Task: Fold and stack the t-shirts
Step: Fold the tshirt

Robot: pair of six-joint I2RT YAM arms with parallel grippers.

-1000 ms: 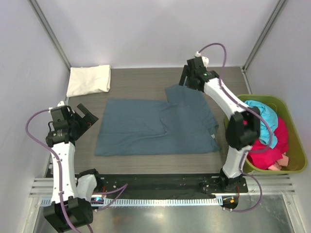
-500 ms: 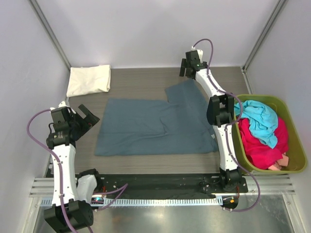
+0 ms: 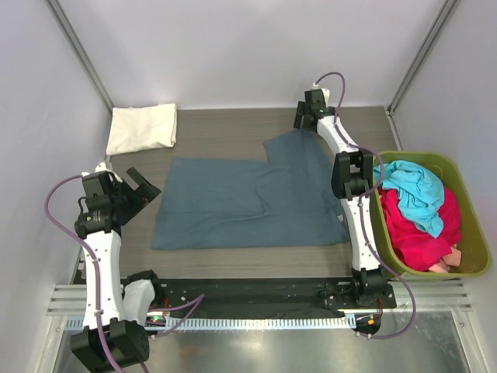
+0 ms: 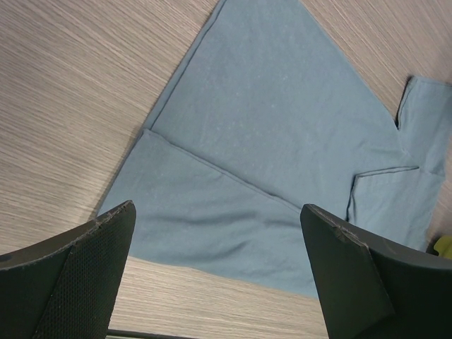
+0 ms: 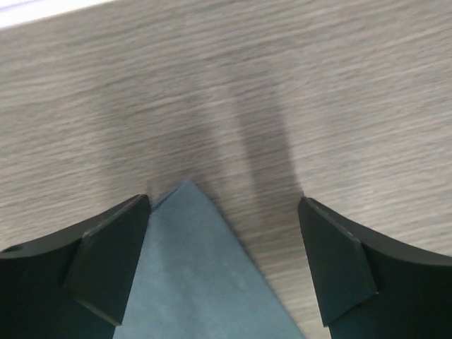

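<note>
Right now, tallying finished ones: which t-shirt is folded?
The cream-white t-shirt, far left: a compact folded bundle. The slate-blue t-shirt lies spread out; the turquoise t-shirt and pink-red t-shirt are crumpled in the bin.

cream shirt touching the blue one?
Apart. Top view shows bare table between the folded cream shirt and the blue shirt.

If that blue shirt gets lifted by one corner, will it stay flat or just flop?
Probably flop: the slate-blue t-shirt lies flat with soft creases, so it looks limp and thin. Pushed, it would probably bunch up on the wood-grain table rather than slide.
</note>
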